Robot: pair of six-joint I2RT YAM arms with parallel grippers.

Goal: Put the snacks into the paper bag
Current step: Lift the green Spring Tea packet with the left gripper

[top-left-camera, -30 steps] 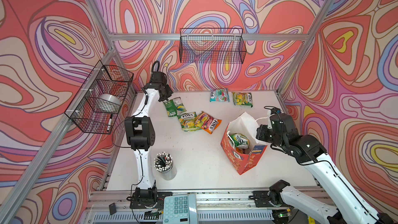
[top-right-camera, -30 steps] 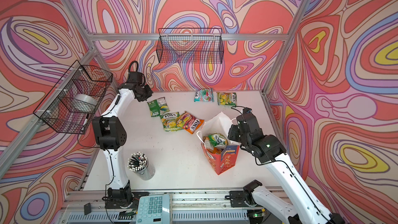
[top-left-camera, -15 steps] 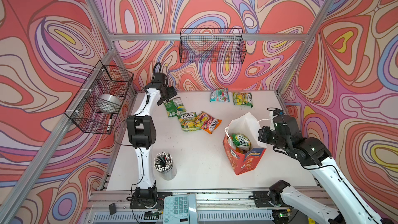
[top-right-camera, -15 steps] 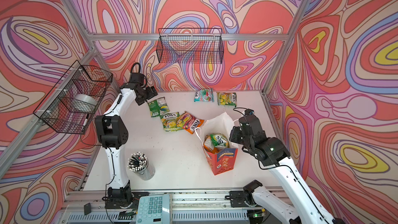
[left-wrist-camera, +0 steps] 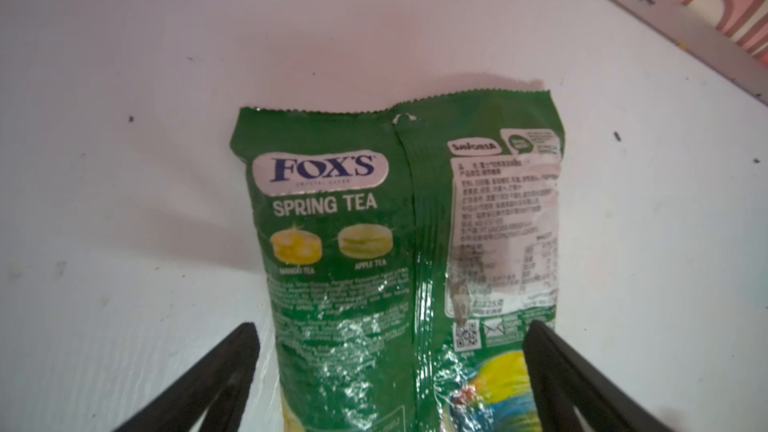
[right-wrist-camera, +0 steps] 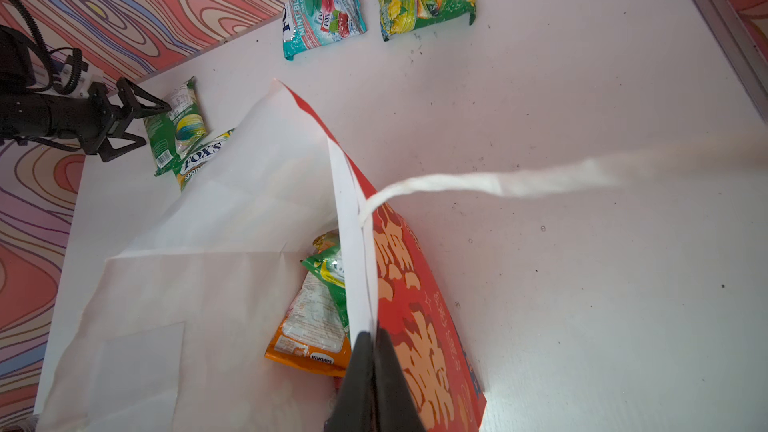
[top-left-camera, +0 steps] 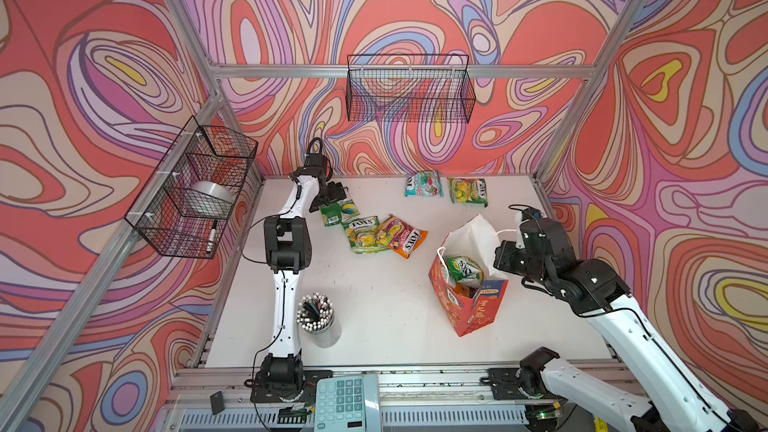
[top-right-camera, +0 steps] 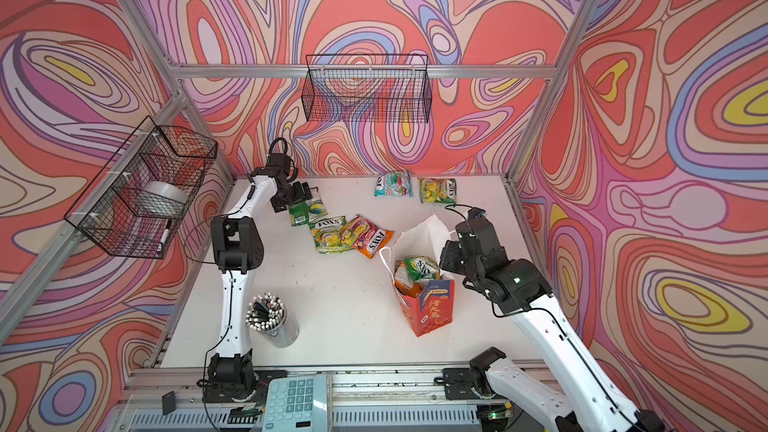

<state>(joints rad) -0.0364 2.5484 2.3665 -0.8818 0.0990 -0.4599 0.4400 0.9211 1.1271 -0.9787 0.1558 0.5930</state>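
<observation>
left arm at a pouch, right arm at the bag
left gripper, jaws spread wide, straddles the green pouch flat on the table; right gripper pinches the paper bag rim, snacks inside, other pouches loose nearby.

Robot lab cell: aluminium frame
</observation>
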